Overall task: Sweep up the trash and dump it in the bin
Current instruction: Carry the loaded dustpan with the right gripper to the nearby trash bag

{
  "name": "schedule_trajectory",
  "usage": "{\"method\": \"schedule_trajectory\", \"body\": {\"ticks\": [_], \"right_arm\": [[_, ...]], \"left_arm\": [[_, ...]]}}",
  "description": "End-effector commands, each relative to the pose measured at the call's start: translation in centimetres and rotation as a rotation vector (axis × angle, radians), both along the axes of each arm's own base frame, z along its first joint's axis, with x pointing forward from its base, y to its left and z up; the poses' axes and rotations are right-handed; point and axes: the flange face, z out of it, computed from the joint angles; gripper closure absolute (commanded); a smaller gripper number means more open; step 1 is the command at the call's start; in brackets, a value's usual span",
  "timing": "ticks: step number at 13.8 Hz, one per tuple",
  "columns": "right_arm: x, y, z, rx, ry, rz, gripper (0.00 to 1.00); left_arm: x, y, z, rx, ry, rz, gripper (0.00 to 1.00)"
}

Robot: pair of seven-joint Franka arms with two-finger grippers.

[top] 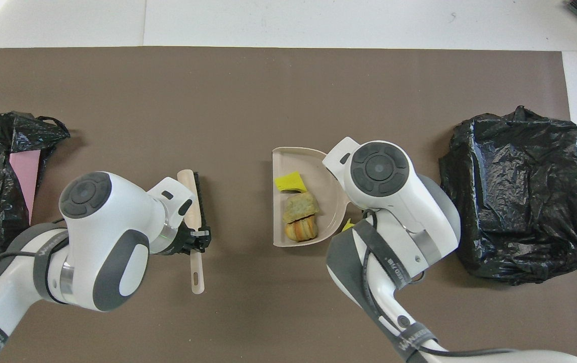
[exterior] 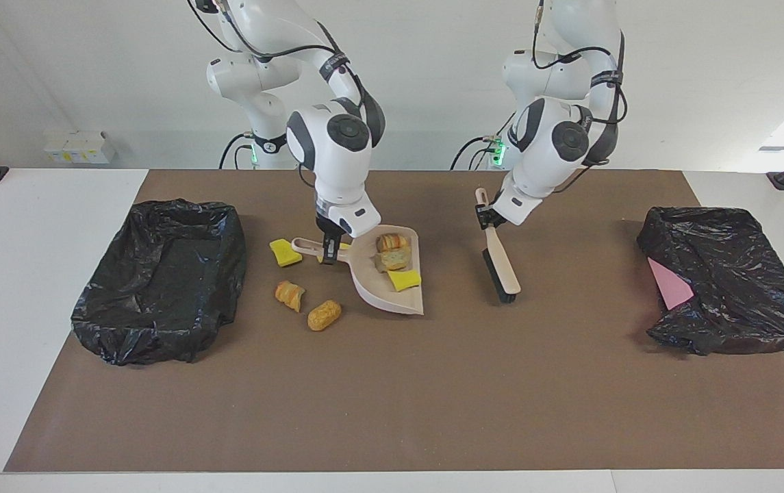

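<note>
Trash (exterior: 392,260), three pieces, lies in the dustpan (exterior: 392,291); loose pieces (exterior: 324,315) sit on the mat beside its handle, toward the nearby lined bin (exterior: 159,281). To dump well, keep the pan level until over that bin. Right gripper (exterior: 327,255) points down, clamped on the handle. Left gripper (exterior: 486,218) grips the brush (exterior: 500,263), bristles low, well apart from the pan.

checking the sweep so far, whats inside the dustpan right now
Three pieces lie in the dustpan: a yellow sponge chunk, a pale lump and a bread-like lump. Nothing shows beneath them.
</note>
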Motion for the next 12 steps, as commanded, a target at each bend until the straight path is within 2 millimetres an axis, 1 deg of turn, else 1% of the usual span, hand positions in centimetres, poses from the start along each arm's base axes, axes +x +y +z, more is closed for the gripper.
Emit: {"method": "schedule_trajectory", "body": {"ticks": [1,2,3,4,5,6,7,8,9,10,11,12], "right_arm": [[-0.1,-4.7,3.7,0.018,0.005,0.035,1.0],[0.0,-6.8,4.4,0.01,0.023,0.043,1.0],[-0.2,-8.9,5.5,0.005,0.037,0.045,1.0],[-0.1,-11.3,6.5,0.004,0.04,0.04,1.0],[0.2,-14.5,7.7,0.008,0.033,0.04,1.0],[0.3,-17.4,8.4,0.029,0.032,0.037,1.0],[0.4,-20.4,9.0,0.059,0.032,0.022,1.0],[0.4,-23.6,9.3,0.074,0.033,0.012,1.0],[0.3,-26.5,9.5,0.075,0.034,0.01,1.0],[0.0,-29.3,9.8,0.074,0.033,0.005,1.0],[-0.4,-32.5,9.9,0.074,0.034,-0.004,1.0],[-0.9,-35.9,10.1,0.08,0.023,0.009,1.0]], "left_arm": [[-5.0,-2.7,0.3,0.021,-0.04,0.001,1.0],[-6.6,-4.2,0.2,0.024,-0.05,-0.003,1.0],[-8.1,-5.8,-0.1,0.032,-0.046,-0.013,1.0],[-9.2,-7.2,-0.3,0.041,-0.042,-0.016,1.0],[-10.2,-8.2,-0.5,0.047,-0.045,-0.011,1.0],[-11.6,-9.5,-0.9,0.053,-0.047,-0.007,1.0],[-13.3,-10.7,-1.7,0.065,-0.053,-0.011,1.0],[-14.2,-10.9,-2.5,0.072,-0.069,-0.013,1.0],[-14.2,-10.8,-2.6,0.074,-0.07,-0.011,1.0],[-13.8,-10.6,-2.6,0.081,-0.069,-0.01,0.9],[-13.2,-10.2,-2.5,0.092,-0.084,-0.014,0.14],[-12.3,-9.4,-2.3,0.1,-0.083,0.002,0.0]]}}
